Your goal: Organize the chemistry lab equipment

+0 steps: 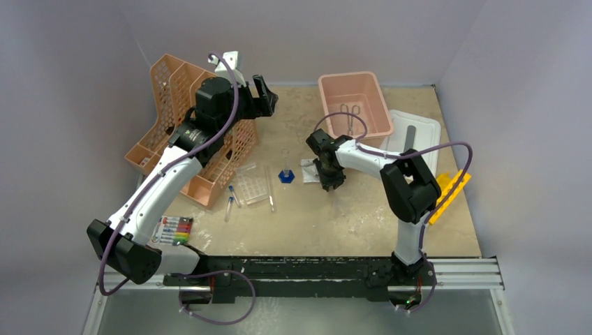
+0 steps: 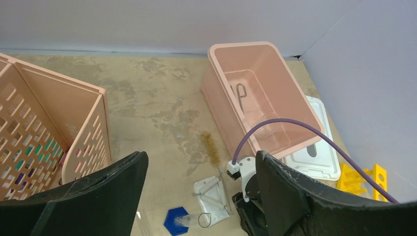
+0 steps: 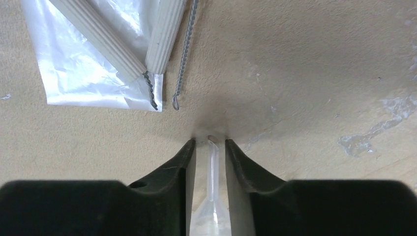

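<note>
My right gripper (image 1: 328, 179) points down at the table, open around a small clear funnel (image 3: 212, 162) whose thin stem touches the surface between the fingertips (image 3: 210, 143). A clay triangle on a plastic bag lies just beyond it, also seen in the top view (image 1: 309, 169). The clear flask with blue base (image 1: 285, 174) stands left of it. A clear tube rack (image 1: 253, 187), blue-capped tubes (image 1: 230, 202) and a glass rod (image 1: 271, 190) lie further left. Metal forceps (image 1: 351, 115) lie in the pink bin (image 1: 377, 105). My left gripper (image 1: 262, 94) is open, empty and raised at the back.
The orange perforated organiser (image 1: 174, 132) stands at the back left under my left arm. A white tray (image 1: 419, 139) and a yellow piece (image 1: 448, 194) are on the right. A marker pack (image 1: 174, 230) lies at the front left. A bristle brush (image 2: 212, 147) lies beside the bin.
</note>
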Controlling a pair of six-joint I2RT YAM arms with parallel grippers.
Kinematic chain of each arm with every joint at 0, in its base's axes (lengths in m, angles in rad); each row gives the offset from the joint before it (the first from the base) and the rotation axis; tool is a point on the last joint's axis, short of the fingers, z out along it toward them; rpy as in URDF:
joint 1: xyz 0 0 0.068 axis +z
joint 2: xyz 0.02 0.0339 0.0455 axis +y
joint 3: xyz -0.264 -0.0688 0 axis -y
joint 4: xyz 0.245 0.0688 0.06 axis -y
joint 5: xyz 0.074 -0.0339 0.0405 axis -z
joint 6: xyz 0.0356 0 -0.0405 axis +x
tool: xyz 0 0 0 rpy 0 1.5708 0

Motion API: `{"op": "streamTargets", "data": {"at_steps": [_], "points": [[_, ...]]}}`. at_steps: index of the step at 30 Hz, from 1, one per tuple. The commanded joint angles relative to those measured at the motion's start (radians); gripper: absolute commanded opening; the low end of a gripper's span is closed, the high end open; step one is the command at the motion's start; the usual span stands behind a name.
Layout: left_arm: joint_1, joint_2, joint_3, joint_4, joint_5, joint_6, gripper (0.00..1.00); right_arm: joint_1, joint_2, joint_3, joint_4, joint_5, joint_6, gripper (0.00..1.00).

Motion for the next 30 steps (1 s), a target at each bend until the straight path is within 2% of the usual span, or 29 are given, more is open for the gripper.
{"op": "streamTargets", "data": {"at_steps": [1,4,12,14,18,20,25,30], "points": [[0.005,-0.005,0.014,0.031,-0.009,0.022,0.80,0.002,-0.026,-0.028,0.003,0.008,0.035,0.35],[0.005,-0.004,0.012,0.032,-0.009,0.022,0.80,0.002,-0.050,-0.053,-0.017,-0.006,0.045,0.40],[0.005,-0.005,0.014,0.032,-0.010,0.022,0.80,0.002,-0.063,-0.117,-0.035,-0.109,0.070,0.38],[0.005,-0.005,0.015,0.033,-0.010,0.022,0.80,0.002,-0.056,-0.117,-0.029,-0.109,0.073,0.33],[0.005,-0.002,0.019,0.033,-0.007,0.022,0.80,0.002,-0.047,-0.077,-0.005,0.000,0.074,0.11],[0.005,-0.002,0.025,0.031,-0.004,0.022,0.80,0.002,-0.063,-0.054,0.003,0.035,0.065,0.04],[0.005,-0.001,0.033,0.033,-0.009,0.021,0.80,0.002,-0.183,0.029,0.001,0.024,0.017,0.01],[0.005,0.018,0.059,0.044,-0.012,0.016,0.80,-0.032,-0.264,0.213,-0.013,-0.029,-0.033,0.01]]}}
